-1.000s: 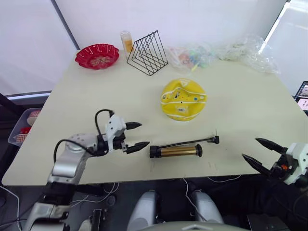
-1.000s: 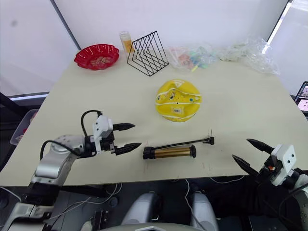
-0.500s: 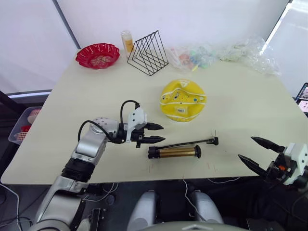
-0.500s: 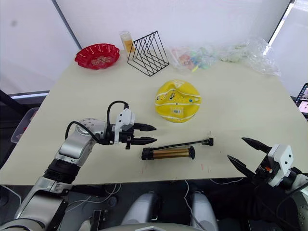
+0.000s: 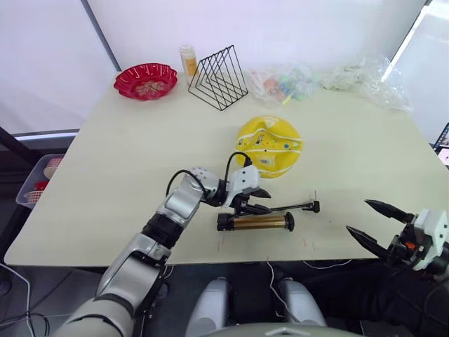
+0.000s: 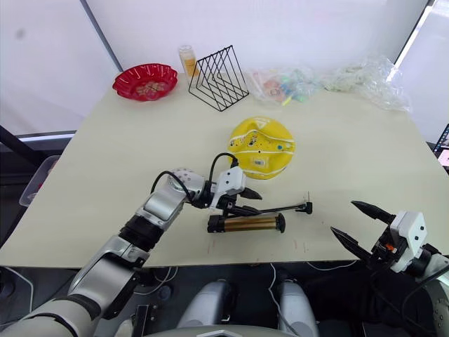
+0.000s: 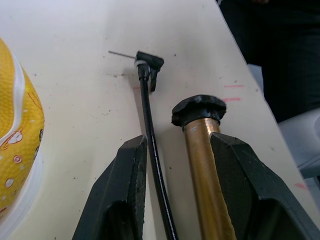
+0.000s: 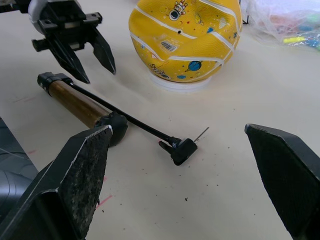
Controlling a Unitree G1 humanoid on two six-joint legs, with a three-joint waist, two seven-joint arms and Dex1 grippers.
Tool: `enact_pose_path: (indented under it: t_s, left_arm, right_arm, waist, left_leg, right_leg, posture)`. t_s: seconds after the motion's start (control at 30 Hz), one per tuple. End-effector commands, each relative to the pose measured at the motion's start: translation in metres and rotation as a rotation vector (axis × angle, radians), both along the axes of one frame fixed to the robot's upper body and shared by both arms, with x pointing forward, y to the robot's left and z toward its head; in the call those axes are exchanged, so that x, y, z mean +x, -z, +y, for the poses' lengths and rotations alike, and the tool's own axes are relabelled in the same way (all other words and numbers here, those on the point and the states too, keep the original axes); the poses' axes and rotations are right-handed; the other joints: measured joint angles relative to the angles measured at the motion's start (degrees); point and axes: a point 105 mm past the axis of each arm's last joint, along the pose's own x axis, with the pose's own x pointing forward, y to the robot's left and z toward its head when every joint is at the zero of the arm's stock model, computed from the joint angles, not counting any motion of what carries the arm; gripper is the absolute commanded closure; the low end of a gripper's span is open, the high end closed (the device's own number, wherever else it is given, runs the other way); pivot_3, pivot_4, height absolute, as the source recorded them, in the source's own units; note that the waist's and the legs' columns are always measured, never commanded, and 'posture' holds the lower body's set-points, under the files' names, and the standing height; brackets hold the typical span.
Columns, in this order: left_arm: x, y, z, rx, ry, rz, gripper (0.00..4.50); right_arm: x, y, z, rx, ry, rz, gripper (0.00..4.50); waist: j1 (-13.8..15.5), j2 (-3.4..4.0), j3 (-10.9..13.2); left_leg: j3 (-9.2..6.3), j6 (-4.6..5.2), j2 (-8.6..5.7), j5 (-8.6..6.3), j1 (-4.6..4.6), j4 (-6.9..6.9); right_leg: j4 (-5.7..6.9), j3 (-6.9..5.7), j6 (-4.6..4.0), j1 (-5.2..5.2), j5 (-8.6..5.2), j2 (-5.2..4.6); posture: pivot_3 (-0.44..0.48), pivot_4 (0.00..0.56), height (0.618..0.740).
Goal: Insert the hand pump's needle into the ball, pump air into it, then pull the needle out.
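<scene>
Left eye view: pale table (image 5: 126,161) takes up most of the frame. Hand pump (image 5: 255,222) lies flat at lower centre near the front edge, gold barrel with black caps, thin black hose (image 5: 284,208) running along its far side toward the right. Needle (image 5: 315,194) is a tiny pin sticking up from the black fitting at the hose end, right of centre. Yellow ball (image 5: 269,145) sits at centre on a white ring, above the pump and apart from it. Left gripper (image 5: 258,201) is at centre, just over the pump's left end, fingers spread, holding nothing. Right gripper (image 5: 370,223) is at lower right above the table near its front right corner, fingers wide apart, empty. Upper left: red bowl (image 5: 146,80), small bottle (image 5: 187,60), black wire rack (image 5: 219,77). Top right: clear plastic bags (image 5: 330,77).

Right eye view: same layout, nothing new to tell.

Left wrist view: the two black fingers (image 7: 121,200) rise from the bottom with a moderate gap; hose and gold barrel both run up between them. Whether the fingers touch either, cannot tell. Fitting and needle sit at upper centre, ball at the left edge.

Right wrist view: own fingers (image 8: 75,185) at the lower corners, very wide. Pump at left centre, fitting at centre, ball top centre, left gripper upper left over the pump's far cap.
</scene>
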Motion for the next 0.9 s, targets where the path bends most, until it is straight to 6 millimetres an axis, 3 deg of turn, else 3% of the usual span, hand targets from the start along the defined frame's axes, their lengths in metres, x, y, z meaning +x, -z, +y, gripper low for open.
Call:
enact_pose_path:
  t_s: [0.03, 0.5, 0.77, 0.87, 0.9]
  left_arm:
    - [0.005, -0.001, -0.008, 0.027, 0.004, -0.047, 2.36]
    - [0.012, 0.032, -0.046, 0.171, -0.008, -0.056, 2.36]
    - [0.014, 0.043, -0.05, 0.225, -0.021, -0.053, 2.36]
    - [0.013, 0.043, -0.05, 0.213, -0.024, -0.039, 3.11]
    - [0.013, 0.044, -0.05, 0.211, -0.025, -0.037, 3.68]
  right_arm:
    - [-0.001, -0.009, 0.001, -0.01, -0.009, -0.045, 0.0]
    - [-0.005, -0.01, 0.001, -0.024, -0.007, -0.045, 0.0]
    - [-0.006, -0.012, 0.005, -0.025, -0.005, -0.046, 0.0]
    - [-0.007, -0.012, 0.007, -0.022, 0.003, -0.042, 0.0]
    - [-0.007, -0.012, 0.007, -0.022, 0.005, -0.041, 0.0]
  waist:
    - [0.02, 0.0, 0.0]
    - [0.02, -0.02, 0.01]
    - [0.03, -0.01, 0.0]
    - [0.04, -0.01, 0.0]
    - [0.04, -0.01, 0.0]
  left_leg:
    - [0.03, 0.0, 0.0, 0.0, 0.0, 0.0]
    - [0.7, 0.01, -0.1, 0.0, 0.09, 0.1]
    - [0.74, 0.01, -0.09, 0.0, 0.08, 0.11]
    - [0.74, 0.01, -0.09, 0.0, 0.08, 0.12]
    - [0.74, 0.01, -0.09, 0.0, 0.08, 0.13]
  right_leg:
    - [0.0, 0.02, 0.0, -0.01, 0.0, 0.0]
    - [-0.08, 0.69, 0.39, -0.08, 0.19, -0.13]
    - [-0.07, 0.72, 0.51, -0.09, 0.26, -0.12]
    - [-0.07, 0.74, 0.61, -0.09, 0.31, -0.13]
    - [-0.08, 0.75, 0.61, -0.09, 0.32, -0.13]
  posture:
    - [0.0, 0.15, 0.737]
    - [0.0, 0.15, 0.737]
    - [0.0, 0.15, 0.737]
    - [0.0, 0.15, 0.737]
    - [0.0, 0.15, 0.737]
